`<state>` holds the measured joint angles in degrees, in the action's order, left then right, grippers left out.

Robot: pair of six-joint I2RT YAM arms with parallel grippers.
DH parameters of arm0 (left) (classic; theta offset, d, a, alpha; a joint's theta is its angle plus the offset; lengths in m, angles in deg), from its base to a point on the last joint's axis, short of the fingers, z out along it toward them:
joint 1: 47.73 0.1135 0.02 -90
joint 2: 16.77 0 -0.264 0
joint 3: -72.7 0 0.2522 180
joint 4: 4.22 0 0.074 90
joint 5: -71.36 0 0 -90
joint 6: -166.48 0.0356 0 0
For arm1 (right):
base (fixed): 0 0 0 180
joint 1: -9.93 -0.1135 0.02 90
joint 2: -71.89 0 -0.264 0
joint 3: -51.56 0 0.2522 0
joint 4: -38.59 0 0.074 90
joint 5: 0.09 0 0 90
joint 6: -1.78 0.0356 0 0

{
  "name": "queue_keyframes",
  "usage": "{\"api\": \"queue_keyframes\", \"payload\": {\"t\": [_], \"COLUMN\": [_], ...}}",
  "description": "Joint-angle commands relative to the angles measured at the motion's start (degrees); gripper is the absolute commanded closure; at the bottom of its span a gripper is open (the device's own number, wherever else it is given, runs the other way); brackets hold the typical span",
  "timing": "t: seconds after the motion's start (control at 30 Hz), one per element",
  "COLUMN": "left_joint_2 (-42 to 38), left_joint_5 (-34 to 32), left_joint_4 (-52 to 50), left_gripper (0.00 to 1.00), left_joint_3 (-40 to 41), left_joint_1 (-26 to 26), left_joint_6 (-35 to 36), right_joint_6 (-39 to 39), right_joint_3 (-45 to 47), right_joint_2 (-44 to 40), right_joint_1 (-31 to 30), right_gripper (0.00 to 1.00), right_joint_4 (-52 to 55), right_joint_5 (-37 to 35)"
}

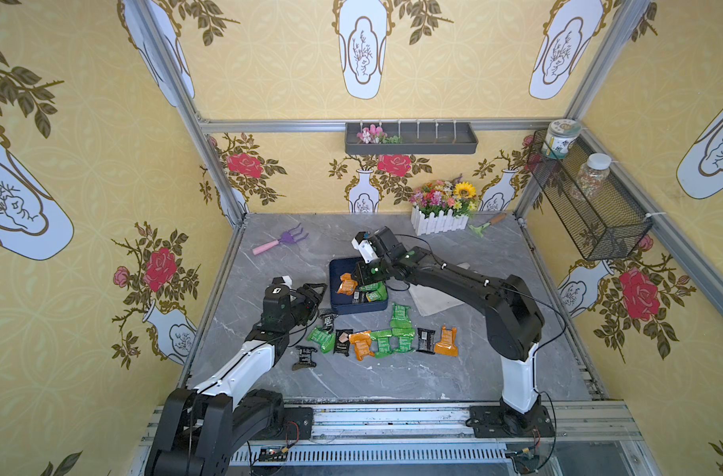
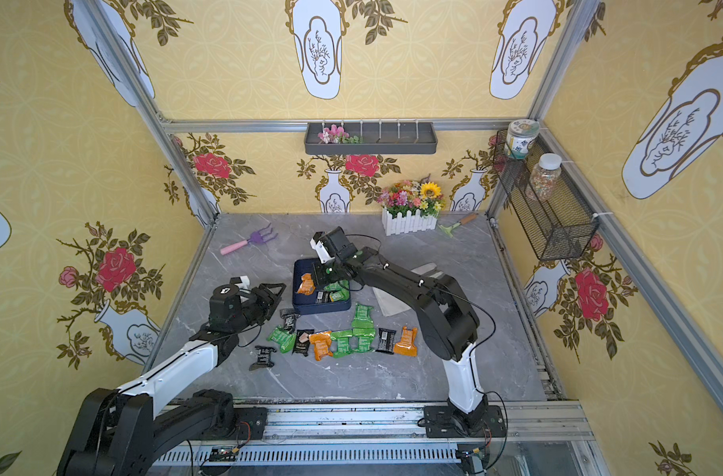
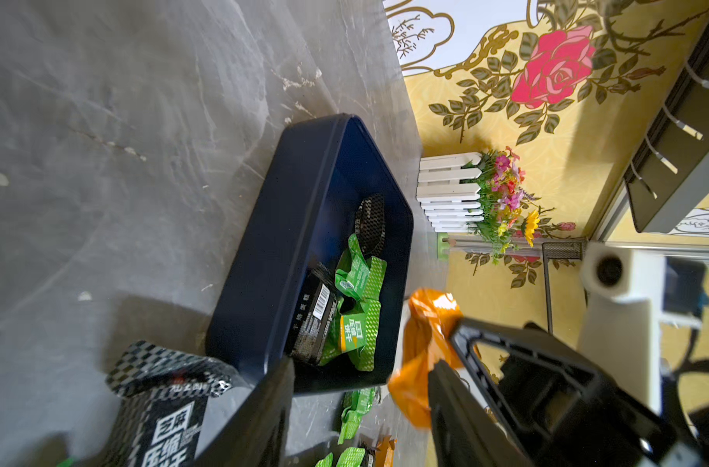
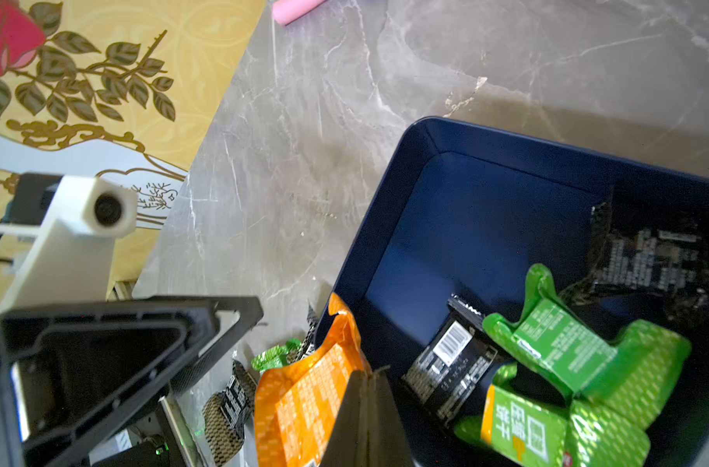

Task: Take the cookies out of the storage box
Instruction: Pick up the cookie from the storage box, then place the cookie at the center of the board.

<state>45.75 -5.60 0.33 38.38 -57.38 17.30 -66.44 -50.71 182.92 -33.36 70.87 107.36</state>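
Observation:
The navy storage box (image 1: pixel 360 309) (image 2: pixel 310 308) sits mid-table. Inside it lie green cookies (image 4: pixel 559 356) and black cookies (image 4: pixel 450 364) (image 3: pixel 316 319). My right gripper (image 1: pixel 353 280) (image 4: pixel 369 378) is shut on the edge of an orange cookie packet (image 1: pixel 345 284) (image 2: pixel 307 284) (image 4: pixel 304 404) (image 3: pixel 421 351), which hangs over the box's left rim. My left gripper (image 1: pixel 320 293) (image 2: pixel 279 294) (image 3: pixel 361 376) stands open with nothing in it, just left of the box's front corner. Several green, orange and black cookies (image 1: pixel 393 342) (image 2: pixel 351 340) lie in a row in front of the box.
A black packet (image 1: pixel 329 319) lies right under the left gripper, another (image 1: pixel 304 356) beside the left arm. A white cloth (image 1: pixel 434 298) lies under the right arm. At the back are a purple rake (image 1: pixel 279 239), a flower planter (image 1: pixel 440 218) and a trowel (image 1: pixel 485 224).

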Motion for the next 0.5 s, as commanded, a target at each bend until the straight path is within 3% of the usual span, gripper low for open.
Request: {"api": "queue_keyframes", "payload": {"t": [0.0,0.23,0.47], "left_joint_2": [-0.68,-2.0,-4.87], "left_joint_5": [-2.09,-2.35,-4.05], "left_joint_4": [-2.43,-3.25,-6.52], "left_gripper": [0.42,0.42,0.42], "left_joint_3": [0.59,1.91,2.28], "left_joint_1": [0.01,-0.01,-0.02], "left_joint_6": [-0.96,-1.54,-1.49], "right_joint_6": [-3.07,-4.59,-5.93], "right_joint_3": [6.72,23.95,27.82], "right_joint_2": [-5.6,-15.63,-9.66], "right_joint_1": [-3.15,-14.99,-20.6], "right_gripper": [1.0,1.0,1.0], "right_joint_4": [-3.54,-15.07,-20.79], "right_joint_5": [-4.31,-4.83,-3.48]}}
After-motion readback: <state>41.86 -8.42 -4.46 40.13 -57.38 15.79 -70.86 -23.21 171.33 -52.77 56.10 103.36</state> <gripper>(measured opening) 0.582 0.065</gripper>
